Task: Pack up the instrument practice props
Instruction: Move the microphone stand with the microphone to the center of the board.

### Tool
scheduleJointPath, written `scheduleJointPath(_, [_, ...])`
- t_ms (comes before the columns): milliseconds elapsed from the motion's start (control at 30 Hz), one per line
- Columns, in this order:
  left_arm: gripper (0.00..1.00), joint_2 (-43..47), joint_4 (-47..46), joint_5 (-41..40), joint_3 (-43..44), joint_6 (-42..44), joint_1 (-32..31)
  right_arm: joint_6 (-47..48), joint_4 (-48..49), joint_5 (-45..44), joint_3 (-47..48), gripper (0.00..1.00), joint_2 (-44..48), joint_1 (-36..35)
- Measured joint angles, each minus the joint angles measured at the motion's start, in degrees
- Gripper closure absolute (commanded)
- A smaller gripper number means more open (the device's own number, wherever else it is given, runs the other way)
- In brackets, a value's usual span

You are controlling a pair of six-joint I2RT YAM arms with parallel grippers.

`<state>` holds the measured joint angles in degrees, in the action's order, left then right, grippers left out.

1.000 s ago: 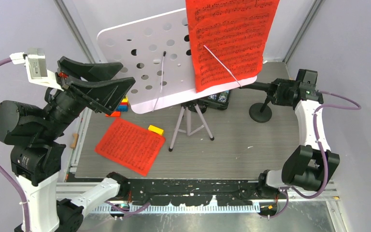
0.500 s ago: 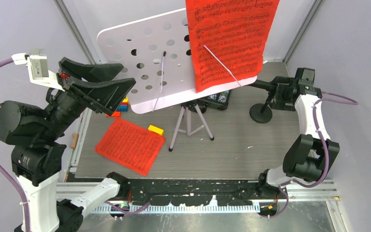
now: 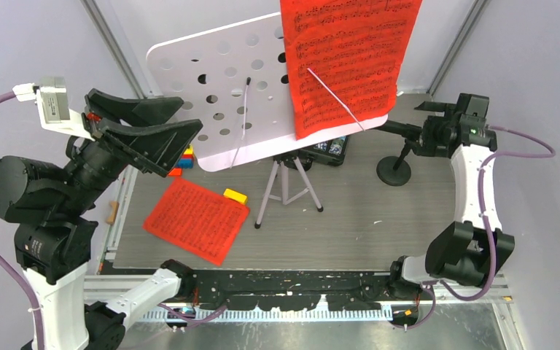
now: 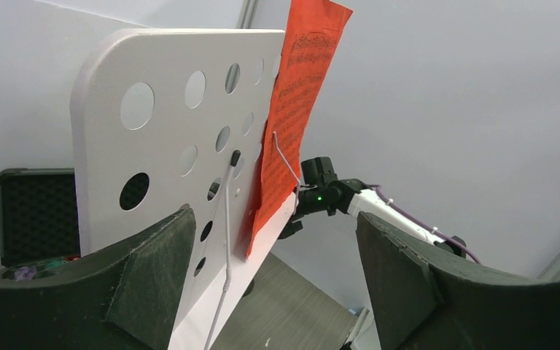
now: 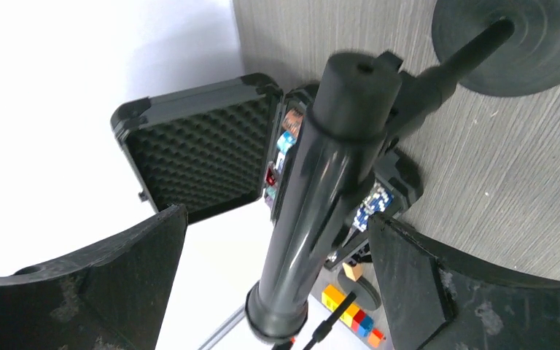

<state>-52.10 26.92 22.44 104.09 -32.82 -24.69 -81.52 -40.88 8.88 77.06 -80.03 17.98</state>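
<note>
The white hole-punched music rack (image 3: 226, 80) stands on silver tripod legs (image 3: 284, 191) mid-table. One red sheet-music page (image 3: 346, 62) leans on its right side and another red page (image 3: 197, 219) lies flat on the table. A black microphone (image 5: 321, 197) on its round-based pole (image 3: 394, 171) lies between the jaws of my right gripper (image 5: 275, 219), which is open with a gap on both sides. My left gripper (image 3: 189, 114) hangs open and empty, raised by the rack's left edge (image 4: 160, 146).
An open black case (image 5: 197, 149) with poker chips sits behind the tripod. Small coloured toy blocks (image 3: 184, 159) lie by the rack's lower left, and a yellow block (image 3: 235, 195) rests beside the flat page. A second round base (image 5: 361, 288) shows near the blocks.
My right gripper has spread wide open around the microphone and its wrist has shifted slightly up and to the right. The left arm has barely moved.
</note>
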Motion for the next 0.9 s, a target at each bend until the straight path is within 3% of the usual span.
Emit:
scheduleJointPath(233, [0.16, 0.0, 1.22, -0.04, 0.31, 0.35, 0.0, 0.44, -0.63, 2.49, -0.63, 0.01, 9.14, 0.0])
scheduleJointPath(367, [0.14, -0.09, 2.6, -0.5, 1.73, 1.01, 0.0, 2.03, 8.55, 9.33, -8.55, 0.01, 17.44, 0.07])
scheduleJointPath(433, [0.13, -0.09, 3.58, -0.79, 2.73, 1.92, 0.0, 1.03, 17.66, 13.7, -16.2, 0.01, 21.03, 0.11])
scheduleJointPath(533, [0.12, -0.02, 3.91, -0.96, 2.97, 2.47, 0.0, -9.79, 41.51, 19.89, -32.37, 0.01, 21.94, 0.61])
scheduleJointPath(600, [0.12, -0.02, 4.26, -1.01, 2.97, 2.86, 0.0, -19.54, 62.51, 23.47, -43.65, 0.01, 16.5, 1.53])
scheduleJointPath(700, [0.12, -0.02, 4.42, -1.01, 2.75, 2.93, 0.0, -28.41, 82.97, 29.92, -48.5, 0.01, 2.82, 3.08])
scheduleJointPath(800, [0.12, -0.02, 4.5, -1.05, 2.58, 2.95, 0.0, -32.92, 92.83, 33.79, -48.26, 0.01, 1.31, 3.52])
scheduleJointPath(900, [0.12, -0.02, 4.5, -1.22, 2.58, 2.95, 0.0, -33.03, 95.27, 35.95, -46.07, 0.01, 6.23, 3.8])
